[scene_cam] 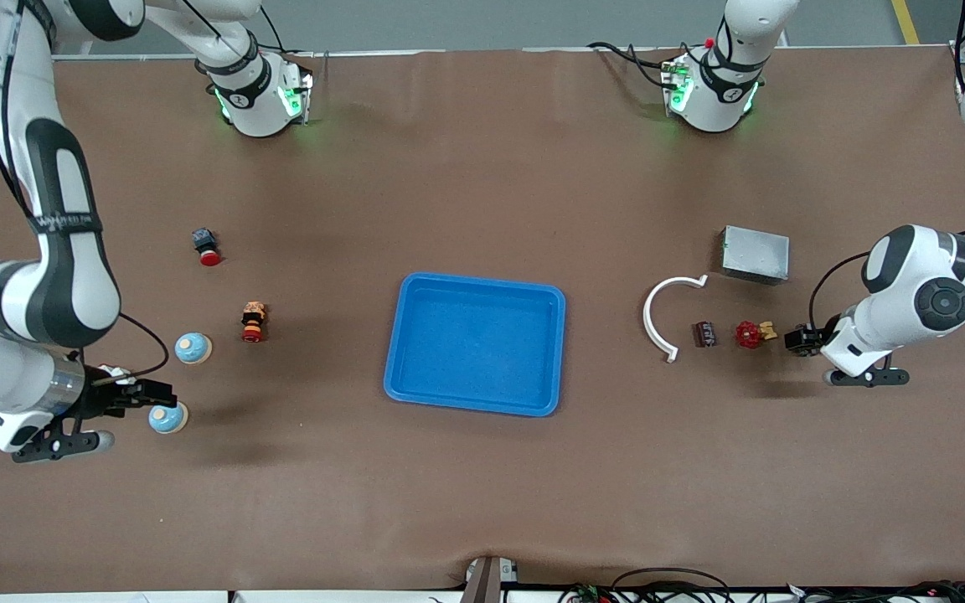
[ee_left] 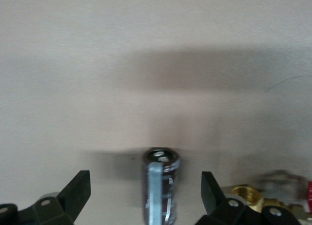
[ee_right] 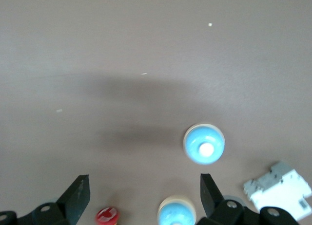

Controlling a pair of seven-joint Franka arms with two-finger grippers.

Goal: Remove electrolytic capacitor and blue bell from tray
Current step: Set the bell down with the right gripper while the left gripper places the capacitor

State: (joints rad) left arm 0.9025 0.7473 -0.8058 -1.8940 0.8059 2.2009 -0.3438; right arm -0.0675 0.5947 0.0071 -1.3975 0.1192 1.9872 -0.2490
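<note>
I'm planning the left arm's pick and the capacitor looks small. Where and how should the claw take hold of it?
Probably across its round body at mid-length. The capacitor lies on its side by the brass end of the red valve, so coming straight down seems best. The left claw is open, with its fingers either side of the body, and the curved sides offer two facing surfaces.

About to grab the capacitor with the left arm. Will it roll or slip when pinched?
The capacitor is a small cylinder lying on its side, so a nudge would likely roll it. Its wrap looks glossy, maybe slippery. It lies between the open left gripper's fingers, so a centred pinch seems feasible.
</note>
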